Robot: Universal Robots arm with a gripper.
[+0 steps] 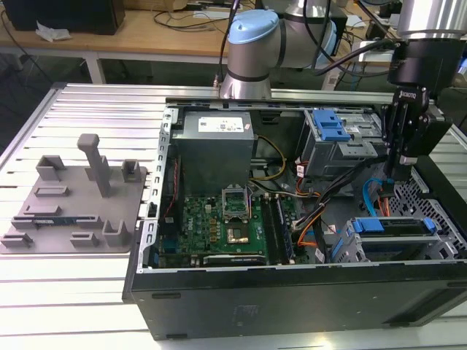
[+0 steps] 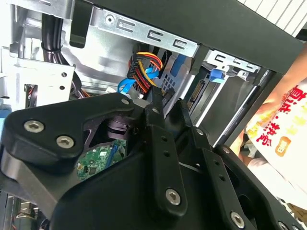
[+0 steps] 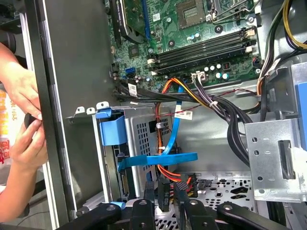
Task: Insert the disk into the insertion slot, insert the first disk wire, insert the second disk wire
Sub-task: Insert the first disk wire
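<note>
1. At the exterior view's right, the gripper point(image 1: 394, 173) hangs inside the open computer case point(image 1: 292, 299), over its right-hand end.
2. The disk point(image 1: 394, 227), framed in its blue caddy, sits in the insertion slot point(image 1: 344, 246) of the low grey cage, just below the gripper in the exterior view.
3. In the first wrist view, the fingers point(image 3: 144, 213) are clamped on the black connector of a disk wire point(image 3: 163, 191) with red and orange leads.
4. A flat blue cable point(image 3: 158, 160) runs across just beside that connector, apart from the fingers.
5. The taller cage with a blue latch point(image 1: 328, 131) stands to the left of the gripper in the exterior view. The motherboard point(image 1: 226, 226) lies toward the exterior view's left.
6. A person's hands point(image 3: 21, 96) rest at the case's outer wall in the first wrist view.
7. A grey fixture plate point(image 1: 73, 211) lies on the table, close beside the case.
</note>
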